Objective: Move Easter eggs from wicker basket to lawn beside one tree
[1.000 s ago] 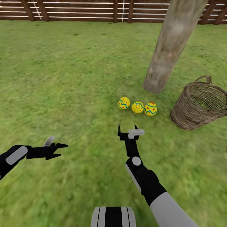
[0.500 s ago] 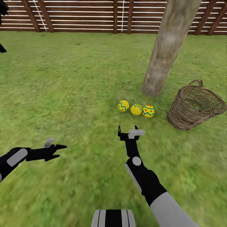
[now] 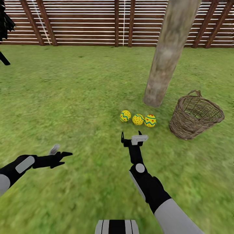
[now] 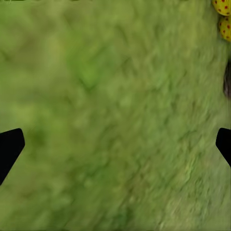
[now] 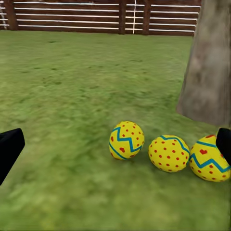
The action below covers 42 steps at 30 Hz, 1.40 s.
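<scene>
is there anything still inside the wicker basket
The wicker basket looks empty: its open mouth shows only woven wall inside. The very bottom is hidden by the near rim. All three Easter eggs lie on the lawn beside the tree.

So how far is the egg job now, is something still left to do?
Looks done: all three Easter eggs lie in a row on the lawn beside the tree trunk. The wicker basket looks empty. Both grippers, left and right, hold nothing, jaws open.
</scene>
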Available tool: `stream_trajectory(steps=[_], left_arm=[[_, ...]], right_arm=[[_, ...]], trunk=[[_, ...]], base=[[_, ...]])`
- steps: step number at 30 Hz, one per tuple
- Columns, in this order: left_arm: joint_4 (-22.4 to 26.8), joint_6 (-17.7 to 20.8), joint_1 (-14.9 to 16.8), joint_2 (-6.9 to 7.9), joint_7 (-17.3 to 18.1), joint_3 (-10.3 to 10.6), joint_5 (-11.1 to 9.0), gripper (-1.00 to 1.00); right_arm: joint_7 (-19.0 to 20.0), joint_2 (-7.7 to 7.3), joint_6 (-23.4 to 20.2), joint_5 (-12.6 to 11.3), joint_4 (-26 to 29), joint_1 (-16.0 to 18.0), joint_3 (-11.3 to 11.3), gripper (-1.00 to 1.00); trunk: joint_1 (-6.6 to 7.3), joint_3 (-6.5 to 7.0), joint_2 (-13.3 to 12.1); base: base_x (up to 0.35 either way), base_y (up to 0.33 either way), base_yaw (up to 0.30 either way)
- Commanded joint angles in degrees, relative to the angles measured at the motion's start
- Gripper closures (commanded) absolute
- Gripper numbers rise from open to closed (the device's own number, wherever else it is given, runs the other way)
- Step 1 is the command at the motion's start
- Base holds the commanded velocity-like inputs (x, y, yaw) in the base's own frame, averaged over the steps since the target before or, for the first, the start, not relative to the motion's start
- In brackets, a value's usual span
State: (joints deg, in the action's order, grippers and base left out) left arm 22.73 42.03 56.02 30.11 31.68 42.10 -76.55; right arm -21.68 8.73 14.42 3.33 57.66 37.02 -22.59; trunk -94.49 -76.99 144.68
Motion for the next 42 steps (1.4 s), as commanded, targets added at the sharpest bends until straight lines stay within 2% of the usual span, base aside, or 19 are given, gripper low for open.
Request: stream_trajectory(steps=[1, 6, 9, 11, 13, 14, 17, 21, 27, 34, 42], left_arm=[[-0.5, -0.5, 0.1, -0.32, 0.2, 0.3, -0.2, -1.0], [-4.3, -6.8, 0.1, -3.21, 0.1, 1.0, 0.7, -1.0], [-7.3, -8.5, 0.1, -5.22, 0.1, 1.1, 1.1, -1.0], [-9.5, -9.0, 0.1, -6.2, 0.1, 1.1, 1.5, -1.0], [-12.7, -10.5, 0.1, -7.68, 0.3, 1.1, 2.9, -1.0], [-13.2, -11.2, 0.1, -7.86, 0.3, 1.1, 3.2, -1.0], [-17.5, -18.1, 0.1, -8.78, 0.4, 1.2, 4.0, -1.0], [-20.6, -21.8, 0.1, -10.79, 0.4, 1.1, 4.3, -1.0], [-21.3, -22.6, -1.1, -11.51, 0.3, 1.1, 4.2, -1.0], [-21.3, -22.6, -1.6, -11.65, 0.2, 1.1, 4.2, -1.0], [-21.3, -23.7, -1.9, -11.77, 0.2, 1.1, 4.3, -1.0]], right_arm=[[-0.7, 0.03, 0.1, 0.7, -0.1, 0.0, -0.1, -1.0], [-5.7, 0.13, 0.3, 3.5, 0.3, -2.5, -2.1, -1.0], [-8.1, 0.05, 0.3, 4.7, 0.5, -3.4, -3.6, -1.0], [-8.7, 0.04, 0.3, 5.0, 0.6, -3.8, -4.0, -1.0], [-9.0, 0.06, 0.4, 5.2, 0.6, -4.0, -4.3, -1.0], [-9.1, 0.06, 0.4, 5.2, 0.6, -4.1, -4.3, -1.0], [-9.1, 0.06, 0.5, 5.3, 0.4, -4.1, -4.4, -1.0], [-9.2, 0.05, 0.7, 5.3, 0.0, -4.1, -4.4, -1.0], [-9.1, 0.44, 1.4, 5.3, -2.9, -4.2, -5.0, -1.0], [-8.9, 0.4, 3.1, 5.2, -3.7, -4.2, -7.5, -1.0], [-9.0, 0.2, 3.8, 5.4, -3.8, -4.2, -7.7, -1.0]], trunk=[[0.03, 0.27, 0.0], [0.16, 1.8, -0.1], [0.24, 2.72, -0.1], [0.29, 3.33, -0.1], [0.34, 3.95, -0.2], [0.37, 4.25, -0.2], [0.44, 5.16, -0.2], [0.55, 6.19, -0.3], [0.7, 7.54, -0.3], [0.88, 9.09, -0.4], [1.09, 10.86, -0.5]], base=[[0.0, 0.0, -0.093], [0.0, 0.0, -0.095], [0.0, 0.0, -0.096], [0.0, 0.0, -0.096], [0.0, 0.0, -0.096], [0.0, 0.0, -0.096], [0.0, 0.0, -0.087], [0.0, 0.0, -0.026], [0.0, 0.0, -0.003], [0.0, 0.0, 0.0], [0.0, 0.0, 0.0]])
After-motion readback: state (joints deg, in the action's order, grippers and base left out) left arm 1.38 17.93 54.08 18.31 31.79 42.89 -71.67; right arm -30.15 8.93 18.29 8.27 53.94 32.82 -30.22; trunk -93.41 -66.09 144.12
